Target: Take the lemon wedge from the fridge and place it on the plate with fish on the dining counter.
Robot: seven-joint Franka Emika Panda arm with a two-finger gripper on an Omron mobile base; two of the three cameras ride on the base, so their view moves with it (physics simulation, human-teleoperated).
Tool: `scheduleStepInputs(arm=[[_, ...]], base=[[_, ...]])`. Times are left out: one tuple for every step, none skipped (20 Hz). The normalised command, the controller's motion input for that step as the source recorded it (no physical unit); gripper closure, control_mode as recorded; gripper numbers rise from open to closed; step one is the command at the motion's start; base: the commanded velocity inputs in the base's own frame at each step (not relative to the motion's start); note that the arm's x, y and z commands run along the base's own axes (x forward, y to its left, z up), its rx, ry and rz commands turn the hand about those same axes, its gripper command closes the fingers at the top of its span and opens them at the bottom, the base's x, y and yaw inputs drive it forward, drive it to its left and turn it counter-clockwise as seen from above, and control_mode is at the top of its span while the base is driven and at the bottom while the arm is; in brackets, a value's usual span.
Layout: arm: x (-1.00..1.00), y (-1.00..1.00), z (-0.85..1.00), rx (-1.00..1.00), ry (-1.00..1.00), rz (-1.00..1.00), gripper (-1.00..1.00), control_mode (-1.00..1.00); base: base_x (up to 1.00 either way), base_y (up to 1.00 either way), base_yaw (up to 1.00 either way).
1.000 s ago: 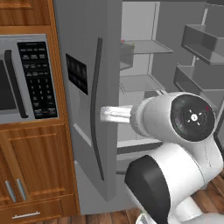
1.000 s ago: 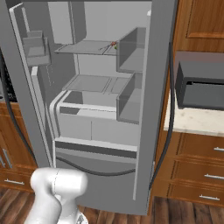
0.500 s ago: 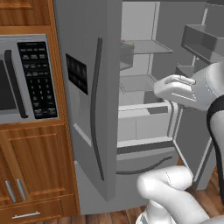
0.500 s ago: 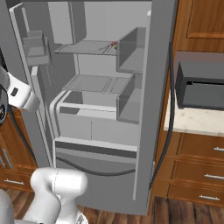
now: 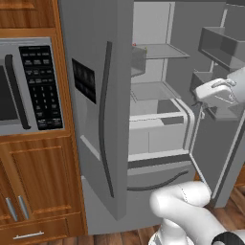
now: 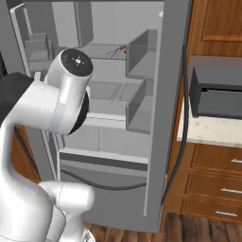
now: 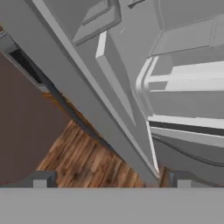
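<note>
Wood cabinets frame the scene, with the microwave set into them at far left. Next comes the fridge, its near door edge-on with the long dark handle, and the other door swung wide at the right, so the opening step looks done. On the upper shelf, at its left end, a tiny red item sits just beside a small yellow-green speck that I take for the lemon wedge, though it is too small to be sure; the right base view shows the same pair on that shelf.

Further right, the white arm hangs by the open door, well apart from the shelf. From the hand view, the gripper looks down the door edge toward the wood floor, its fingertips spread wide with nothing between them.

So nothing has been fetched yet. Reaching in, grasping the wedge, and carrying it to the plate with fish all seem to remain.
</note>
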Motion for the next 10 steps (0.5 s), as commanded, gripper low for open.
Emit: scheduleStepInputs(arm=[[1.00,0.00,-0.08,0.00,0.00,0.20,-1.00,-1.00],[1.00,0.00,-0.06,0.00,0.00,0.18,-1.00,-1.00],[1.00,0.00,-0.06,0.00,0.00,0.16,-1.00,-1.00],[1.00,0.00,-0.07,0.00,0.00,0.14,-1.00,-1.00],[1.00,0.01,-0.04,0.00,0.00,0.13,-1.00,-1.00],[1.00,0.00,0.00,0.00,0.00,0.14,-1.00,-1.00],[1.00,0.01,0.00,0.00,0.01,0.14,-1.00,-1.00],[1.00,0.06,-0.04,0.00,0.00,0.13,-1.00,-1.00],[1.00,0.15,-0.12,0.00,0.00,0.12,-1.00,-1.00],[1.00,0.21,-0.17,0.00,0.00,0.09,-1.00,-1.00]], base=[[0.00,0.00,0.00],[0.00,0.00,0.00],[0.00,0.00,0.00],[0.00,0.00,0.00],[0.00,0.00,0.00],[0.00,0.00,0.00],[0.00,0.00,0.00],[0.00,0.00,0.00],[0.00,0.00,0.00],[0.00,0.00,0.00]])
